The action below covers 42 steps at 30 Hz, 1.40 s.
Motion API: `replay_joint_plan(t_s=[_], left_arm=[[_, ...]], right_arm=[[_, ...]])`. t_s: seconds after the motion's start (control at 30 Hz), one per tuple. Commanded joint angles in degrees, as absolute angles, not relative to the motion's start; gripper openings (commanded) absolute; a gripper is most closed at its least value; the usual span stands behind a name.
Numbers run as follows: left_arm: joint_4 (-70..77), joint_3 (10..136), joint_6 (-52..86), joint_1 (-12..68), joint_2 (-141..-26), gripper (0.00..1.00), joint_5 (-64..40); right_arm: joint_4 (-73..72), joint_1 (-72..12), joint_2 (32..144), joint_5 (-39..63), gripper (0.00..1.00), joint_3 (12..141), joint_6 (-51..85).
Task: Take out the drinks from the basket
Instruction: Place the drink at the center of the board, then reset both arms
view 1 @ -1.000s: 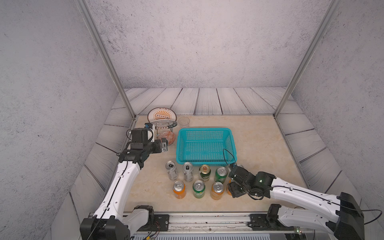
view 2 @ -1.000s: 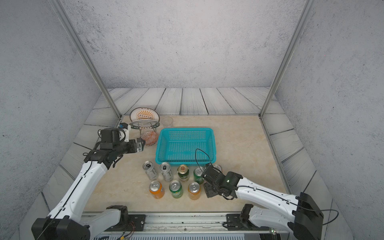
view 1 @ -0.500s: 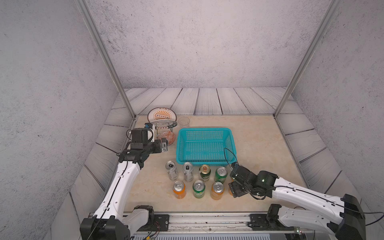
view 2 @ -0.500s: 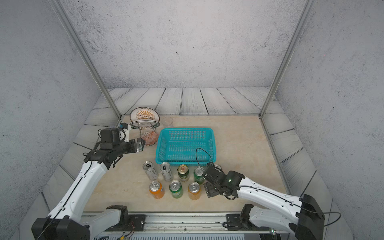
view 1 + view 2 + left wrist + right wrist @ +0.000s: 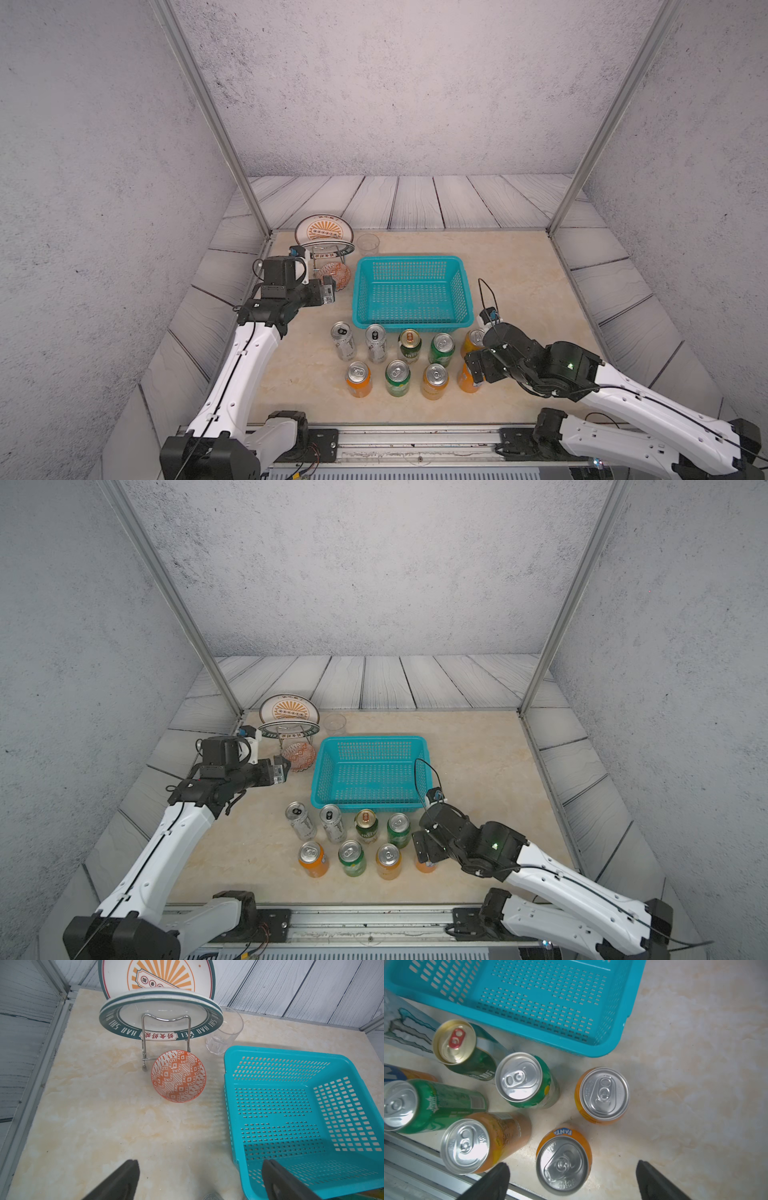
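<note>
Hovering over the nearest orange can (image 5: 563, 1164), the right gripper (image 5: 572, 1163) has its jaws spread wide, clear of the can. All nine drinks (image 5: 397, 376) stand upright in two rows on the worktop (image 5: 519, 266), just before the basket (image 5: 412, 322). Farther back, the left gripper (image 5: 200, 1161) hangs wide apart beside the basket, near a patterned bowl (image 5: 178, 1076).

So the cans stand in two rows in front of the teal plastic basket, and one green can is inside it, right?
No, the teal perforated plastic basket is empty; both top views show its bare mesh floor. The three green metal cans stand with the others in the two rows in front of it.
</note>
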State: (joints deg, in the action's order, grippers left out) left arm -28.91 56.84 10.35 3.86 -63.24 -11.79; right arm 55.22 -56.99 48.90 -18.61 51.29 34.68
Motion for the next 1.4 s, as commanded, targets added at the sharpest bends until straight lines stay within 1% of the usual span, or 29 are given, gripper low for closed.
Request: replay_joint_plan(t_s=[0.0,0.13,0.23,0.33,0.47,0.6,0.83,0.93,1.13,1.37], left_arm=[[-28.8,56.8,9.6,3.3,-62.8,0.99,-11.3],[-28.8,56.8,9.5,3.3,-62.8,0.99,-11.3],[-28.8,56.7,9.4,3.3,-62.7,0.99,-11.3],[-28.8,56.7,9.4,3.3,-62.8,0.99,-11.3],[-28.8,56.6,9.4,3.3,-62.9,0.99,-11.4],[-28.7,56.5,9.5,3.3,-63.0,0.99,-11.5],[-28.8,56.4,9.4,3.3,-62.7,0.99,-11.5],[-28.7,56.4,9.5,3.3,-62.7,0.99,-11.6],[-28.6,56.4,9.8,3.3,-62.8,0.99,-12.3],[-28.6,56.4,9.9,3.3,-62.6,0.99,-12.6]], right_arm=[[58.9,-56.9,47.9,-23.5,0.99,55.0,31.3],[59.6,-55.9,48.2,-26.6,1.0,58.4,27.1],[58.9,-53.2,48.7,-27.4,1.0,60.7,23.1],[56.9,-47.8,49.2,-25.1,1.0,62.5,18.9],[52.8,-36.6,49.7,-18.7,1.0,63.8,13.9],[48.3,-27.7,51.8,-14.3,0.99,64.7,10.9],[42.4,-17.4,56.7,-9.2,1.0,65.5,10.3],[38.8,-13.5,57.2,-7.1,0.99,64.2,10.8],[29.8,-6.6,56.6,-6.9,0.99,58.1,11.2],[14.8,-2.2,54.9,-8.9,1.0,45.2,10.0]])
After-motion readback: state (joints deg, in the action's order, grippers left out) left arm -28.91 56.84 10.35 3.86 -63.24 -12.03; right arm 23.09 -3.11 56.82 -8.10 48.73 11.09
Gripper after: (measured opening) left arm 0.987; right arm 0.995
